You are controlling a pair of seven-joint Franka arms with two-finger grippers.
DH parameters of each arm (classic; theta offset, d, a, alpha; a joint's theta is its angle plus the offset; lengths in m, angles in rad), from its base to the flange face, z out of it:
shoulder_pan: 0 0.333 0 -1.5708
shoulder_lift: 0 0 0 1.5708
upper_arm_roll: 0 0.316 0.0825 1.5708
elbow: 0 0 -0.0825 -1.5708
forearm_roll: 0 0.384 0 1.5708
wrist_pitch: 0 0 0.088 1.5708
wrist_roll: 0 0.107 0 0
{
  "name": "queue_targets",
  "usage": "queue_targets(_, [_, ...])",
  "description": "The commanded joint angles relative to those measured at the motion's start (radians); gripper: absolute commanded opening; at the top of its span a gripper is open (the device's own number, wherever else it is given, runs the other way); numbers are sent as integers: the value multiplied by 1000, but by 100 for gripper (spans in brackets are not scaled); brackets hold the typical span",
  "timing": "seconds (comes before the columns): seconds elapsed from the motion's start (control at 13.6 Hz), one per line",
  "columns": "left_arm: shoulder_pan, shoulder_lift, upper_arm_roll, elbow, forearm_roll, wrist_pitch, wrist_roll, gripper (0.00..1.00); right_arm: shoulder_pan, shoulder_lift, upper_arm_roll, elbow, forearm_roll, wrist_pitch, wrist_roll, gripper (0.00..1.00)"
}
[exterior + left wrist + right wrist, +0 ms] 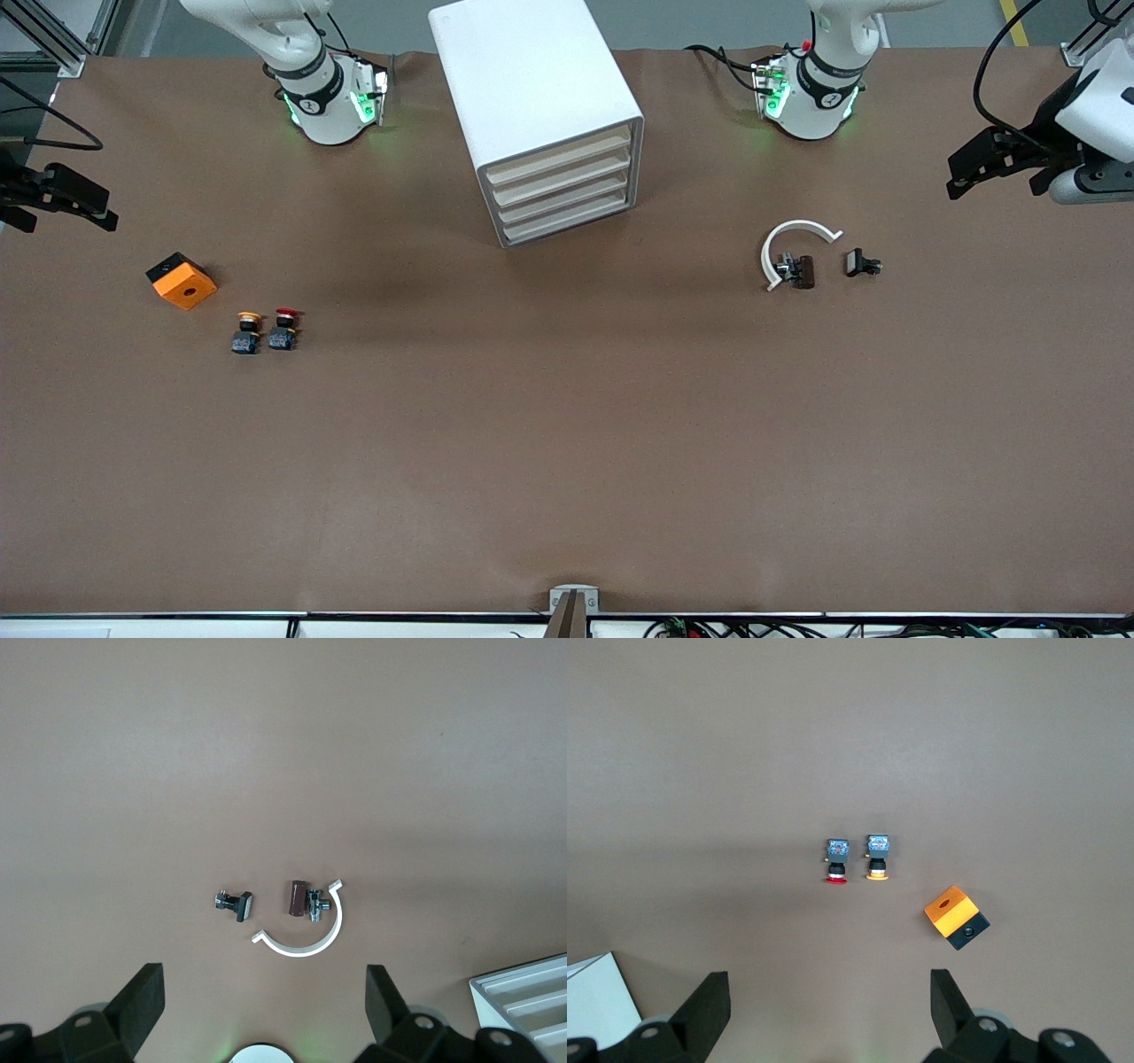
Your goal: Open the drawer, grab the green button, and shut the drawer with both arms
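Note:
A white drawer cabinet [540,115] with several drawers, all shut, stands between the two arm bases. The green-capped button is hidden from every view. My left gripper [974,168] hangs open and empty high over the left arm's end of the table; its wrist view shows the gripper [263,992] with jaws wide apart and a corner of the cabinet [523,1001]. My right gripper [80,202] hangs open and empty high over the right arm's end of the table; its wrist view shows the gripper [830,997] and a cabinet corner [594,1001].
A yellow-capped button [247,330] and a red-capped button [284,327] stand side by side beside an orange box [182,280] toward the right arm's end. A white curved piece [788,244], a brown part [804,271] and a black clip [859,262] lie toward the left arm's end.

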Motion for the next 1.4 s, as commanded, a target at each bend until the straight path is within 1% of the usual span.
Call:
queue_targets(0.0, [-1,12,4,19,5,-16,10,100,-18,16,13,31,17,-20,12,100])
queue_targets(0.15, [-1,26,4,22,5,-16,6,100,-17,16,13,32,17,-20,12,100])
queue_targets(0.29, [-12,66,2,25,5,-16,-10,100,-17,16,13,32,17,-20,12,100])
queue_targets(0.52, [-15,187,-1,68,3,-11,-10,100,-20,16,11,32,15,-20,3,100])
queue_targets(0.66, [-32,256,-10,66,2,44,-29,100,-18,16,13,32,15,-20,3,100])
queue_targets(1.03, [-73,445,-16,63,-18,194,-236,100,-20,16,11,31,15,-20,4,100])
queue_targets(1.18, [-113,498,-16,63,-18,237,-374,100,-18,16,11,31,17,-19,4,100])
queue_targets(1.33, [-185,558,-16,65,-18,286,-567,100,-20,16,11,32,15,-19,3,100])
